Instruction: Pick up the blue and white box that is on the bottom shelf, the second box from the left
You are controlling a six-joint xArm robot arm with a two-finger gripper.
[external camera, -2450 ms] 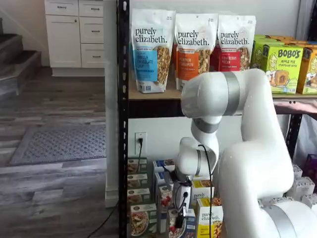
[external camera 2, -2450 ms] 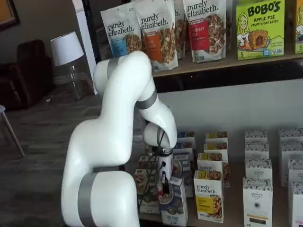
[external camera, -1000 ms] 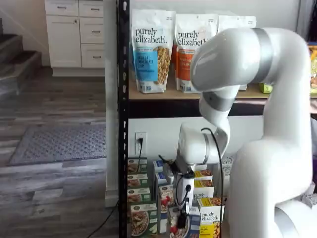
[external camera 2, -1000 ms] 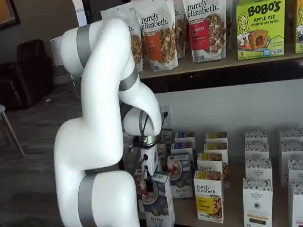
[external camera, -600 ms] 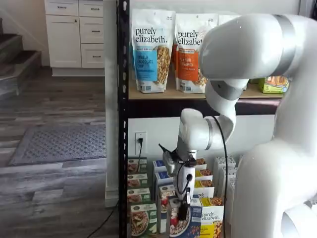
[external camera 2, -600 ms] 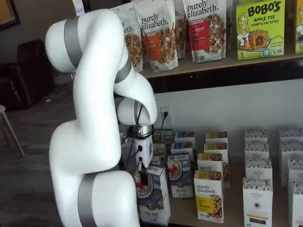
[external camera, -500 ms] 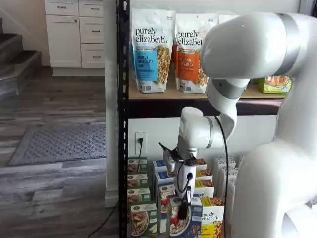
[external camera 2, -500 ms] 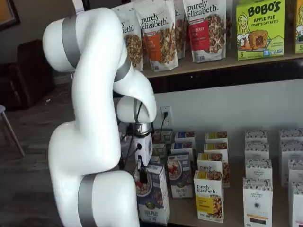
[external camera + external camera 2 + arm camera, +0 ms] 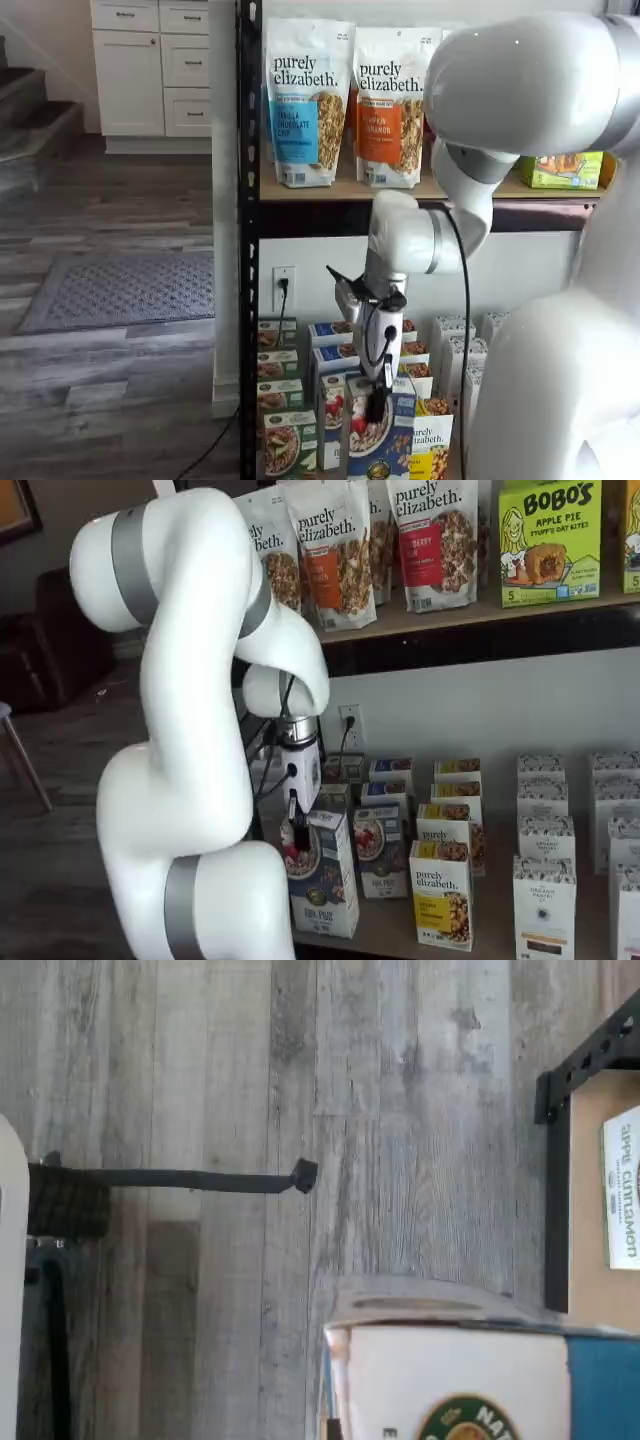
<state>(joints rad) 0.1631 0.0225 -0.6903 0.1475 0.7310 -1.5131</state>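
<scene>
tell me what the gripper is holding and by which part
The gripper is shut on the blue and white cardboard box, gripping its top edge.

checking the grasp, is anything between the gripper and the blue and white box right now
Nothing visible does. In both shelf views the gripper is closed on the top of the blue and white box, which hangs in front of the bottom shelf's rows. The next blue box and the yellow-fronted box stand behind and beside it, apart from the fingers.
</scene>
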